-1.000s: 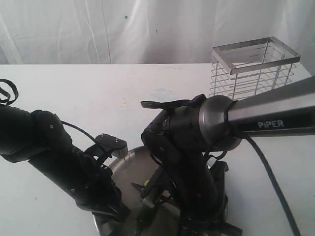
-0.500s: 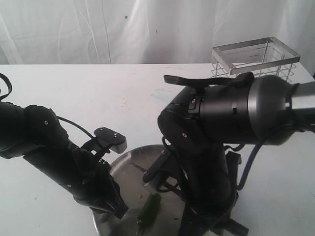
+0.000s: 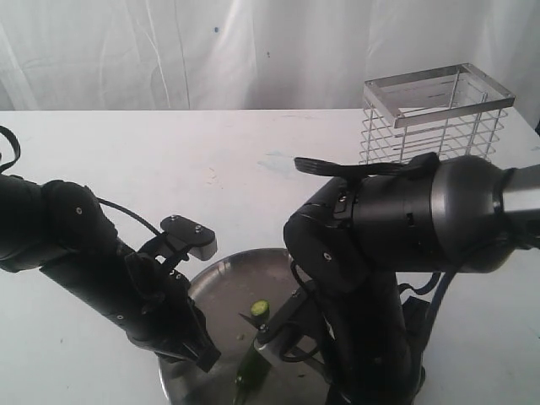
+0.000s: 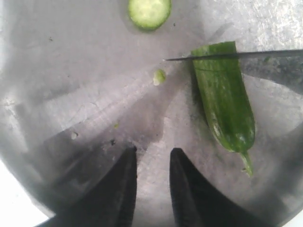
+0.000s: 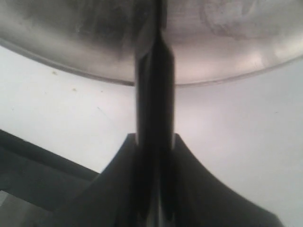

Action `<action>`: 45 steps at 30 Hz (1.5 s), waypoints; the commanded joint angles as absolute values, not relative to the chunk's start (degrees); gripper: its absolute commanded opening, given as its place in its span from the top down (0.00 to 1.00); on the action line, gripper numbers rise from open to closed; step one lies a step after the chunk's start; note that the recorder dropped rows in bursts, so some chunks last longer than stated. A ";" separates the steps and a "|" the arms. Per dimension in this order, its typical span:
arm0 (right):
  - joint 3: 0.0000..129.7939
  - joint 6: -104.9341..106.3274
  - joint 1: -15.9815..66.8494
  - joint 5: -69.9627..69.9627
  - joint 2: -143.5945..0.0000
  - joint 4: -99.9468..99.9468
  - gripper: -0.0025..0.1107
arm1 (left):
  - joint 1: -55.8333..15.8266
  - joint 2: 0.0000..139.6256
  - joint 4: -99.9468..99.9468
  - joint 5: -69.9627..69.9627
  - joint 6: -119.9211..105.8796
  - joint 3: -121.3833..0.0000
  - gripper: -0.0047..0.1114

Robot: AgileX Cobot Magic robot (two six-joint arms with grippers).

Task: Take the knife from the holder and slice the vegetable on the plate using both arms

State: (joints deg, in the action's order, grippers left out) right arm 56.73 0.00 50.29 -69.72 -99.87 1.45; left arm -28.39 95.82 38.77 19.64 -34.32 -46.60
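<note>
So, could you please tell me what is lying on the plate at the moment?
On the plate lie the vegetable, a cut round slice and a small green scrap. The knife blade crosses the vegetable near its cut end. What is under the left fingers is the plate.

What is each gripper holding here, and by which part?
The right gripper holds the knife by its handle; the left gripper holds nothing, jaws apart over the plate.
</note>
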 commanded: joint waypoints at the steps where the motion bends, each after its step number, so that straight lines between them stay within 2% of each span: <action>1: 56.57 0.00 50.24 -69.96 -99.41 1.50 0.98 | -28.71 95.33 38.93 20.54 -33.82 -46.11 0.69; 37: 56.57 2.47 50.24 -67.45 -99.52 1.88 0.98 | -28.71 95.33 38.67 20.41 -33.31 -46.11 0.69; 45: 56.57 2.47 50.24 -67.53 -103.44 1.88 0.98 | -28.71 95.33 38.67 20.41 -33.31 -46.11 0.69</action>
